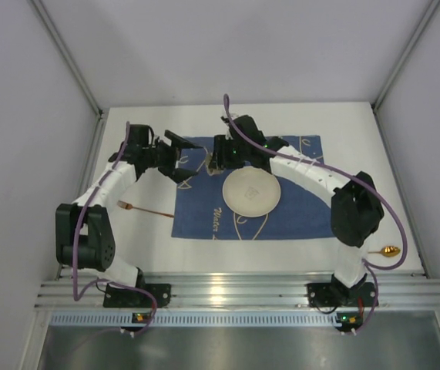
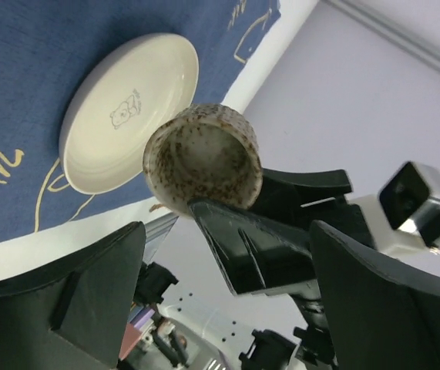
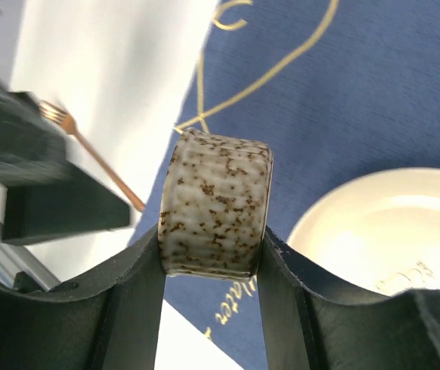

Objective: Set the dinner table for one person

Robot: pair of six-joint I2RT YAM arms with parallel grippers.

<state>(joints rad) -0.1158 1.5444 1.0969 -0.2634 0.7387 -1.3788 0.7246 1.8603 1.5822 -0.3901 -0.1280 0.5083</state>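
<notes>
Cup (image 3: 216, 204) being held aloft between the two arms, over the far left part of the placemat (image 1: 304, 208).

Speckled cup is being clamped by the right gripper (image 3: 213, 240), fingers pressed on opposite sides of its wall, mouth turned toward the left arm. Left gripper (image 2: 227, 231) is being held just beside it, jaws wide apart, nothing in them. Dinner table (image 1: 343, 123) is lying beneath it all: plate (image 1: 251, 191) on the placemat, fork (image 1: 139, 206) on bare tabletop to the left, spoon (image 1: 389, 251) at the near right edge. Risks being noted: the cup is being pinched only by the finger ends, so it could be levered out and dropped onto the plate. It could also be knocked by the open left fingers if the arms are parted carelessly.
</notes>
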